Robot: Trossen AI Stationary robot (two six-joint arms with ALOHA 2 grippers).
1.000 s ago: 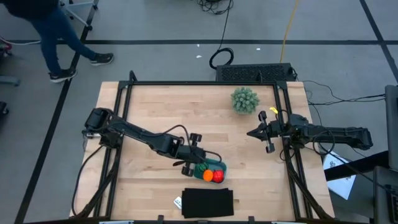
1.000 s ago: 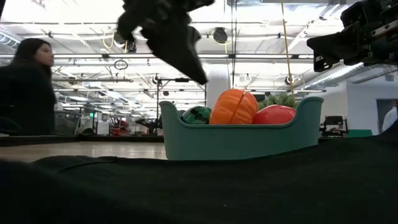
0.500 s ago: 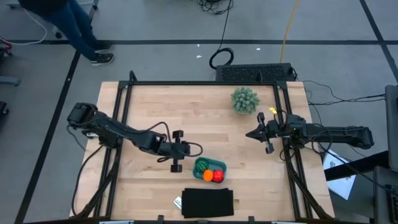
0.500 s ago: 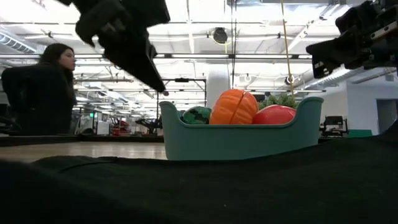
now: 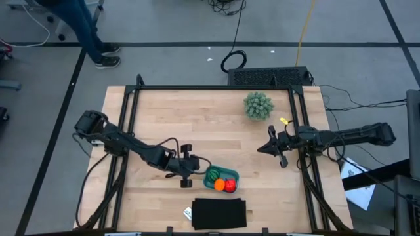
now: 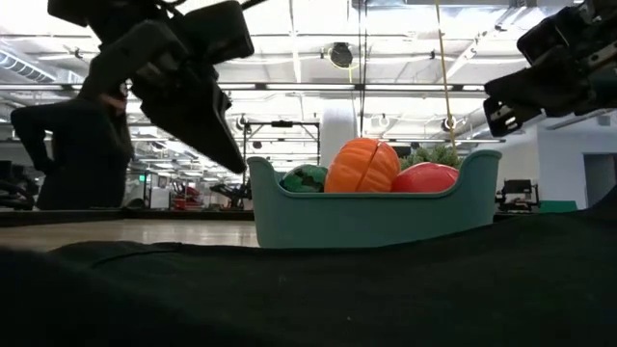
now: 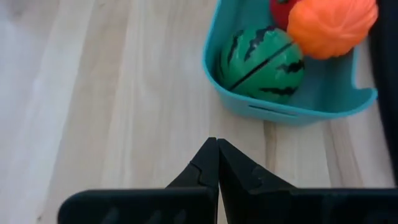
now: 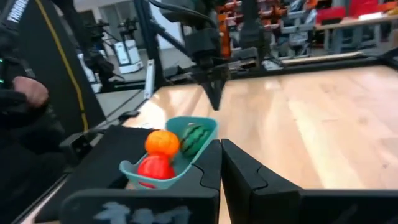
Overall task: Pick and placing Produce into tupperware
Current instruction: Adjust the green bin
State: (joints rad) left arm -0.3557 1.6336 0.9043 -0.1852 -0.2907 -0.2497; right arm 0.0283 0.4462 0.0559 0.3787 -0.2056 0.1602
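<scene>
Since the earlier frames your left gripper has drawn back left off the tupperware and now sits just beside its left end, fingers clenched on nothing. You have the watermelon, orange and red piece all inside it. Your right gripper waits far right, fingers pressed together.

Almost nothing here can be read. In the right wrist view, white capital letters run along a dark slanted beam at the picture's corner; they are cut off and blurred, so no word can be made out. The small white tag near the front edge of the light wooden table shows no readable print.
</scene>
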